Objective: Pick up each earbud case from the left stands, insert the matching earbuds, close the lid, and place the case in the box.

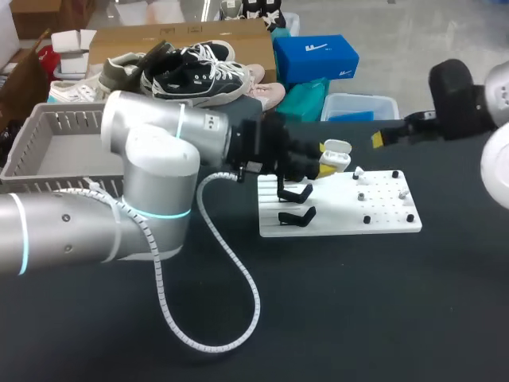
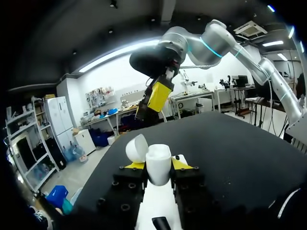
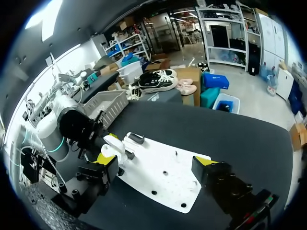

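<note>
Gripping the white earbud case [image 2: 158,164] from two sides, the left gripper [image 2: 158,166] has its yellow tips pressed against the case body. The lid [image 2: 136,147] stands hinged open. From where I stand, the case hangs just over the far edge of the white board [image 1: 382,213], towards the end that carries the two black stands [image 1: 296,193]. Both stands are bare. The right gripper [image 3: 154,160] sits beyond the board's far edge, near the opposite end. Its fingers are spread wide with nothing between them, and it points towards the held case without touching it. A few small black pegs [image 1: 367,219] dot that end of the board. A grey basket [image 1: 32,135] rests well off the board's stand end.
</note>
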Controlling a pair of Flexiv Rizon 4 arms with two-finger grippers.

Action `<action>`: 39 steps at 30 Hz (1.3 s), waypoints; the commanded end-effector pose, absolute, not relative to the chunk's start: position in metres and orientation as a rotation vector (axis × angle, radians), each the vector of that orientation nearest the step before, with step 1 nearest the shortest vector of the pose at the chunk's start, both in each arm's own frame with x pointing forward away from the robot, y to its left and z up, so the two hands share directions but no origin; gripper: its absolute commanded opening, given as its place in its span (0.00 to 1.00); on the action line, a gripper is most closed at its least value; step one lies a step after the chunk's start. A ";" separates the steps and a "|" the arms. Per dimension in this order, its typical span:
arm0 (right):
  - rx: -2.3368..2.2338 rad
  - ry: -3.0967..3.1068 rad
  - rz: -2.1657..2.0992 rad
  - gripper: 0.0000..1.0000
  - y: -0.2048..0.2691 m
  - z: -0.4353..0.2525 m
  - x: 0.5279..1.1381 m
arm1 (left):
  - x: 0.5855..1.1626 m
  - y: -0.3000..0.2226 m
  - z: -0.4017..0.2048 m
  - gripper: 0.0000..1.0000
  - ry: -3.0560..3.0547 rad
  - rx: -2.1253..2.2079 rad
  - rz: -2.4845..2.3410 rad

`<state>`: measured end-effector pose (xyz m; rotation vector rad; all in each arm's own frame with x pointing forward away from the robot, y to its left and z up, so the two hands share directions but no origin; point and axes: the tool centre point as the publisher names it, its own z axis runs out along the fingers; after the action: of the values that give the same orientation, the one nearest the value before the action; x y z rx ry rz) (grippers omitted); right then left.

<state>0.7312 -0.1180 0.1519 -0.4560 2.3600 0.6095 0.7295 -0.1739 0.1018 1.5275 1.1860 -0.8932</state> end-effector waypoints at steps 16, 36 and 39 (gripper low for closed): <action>-0.426 2.375 0.384 1.00 -0.180 0.132 0.672 | 0.732 -0.188 0.108 0.00 1.122 1.297 -1.039; -0.559 2.444 0.238 1.00 -0.178 0.094 0.693 | 0.735 -0.185 0.090 0.00 1.205 1.254 -0.996; -0.562 2.446 0.240 1.00 -0.177 0.087 0.694 | 0.734 -0.184 0.089 0.00 1.205 1.254 -0.995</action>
<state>0.6909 -0.1819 0.0944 -0.5993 2.4493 0.3372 0.7369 -0.1845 0.0886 1.2583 1.2019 -1.0030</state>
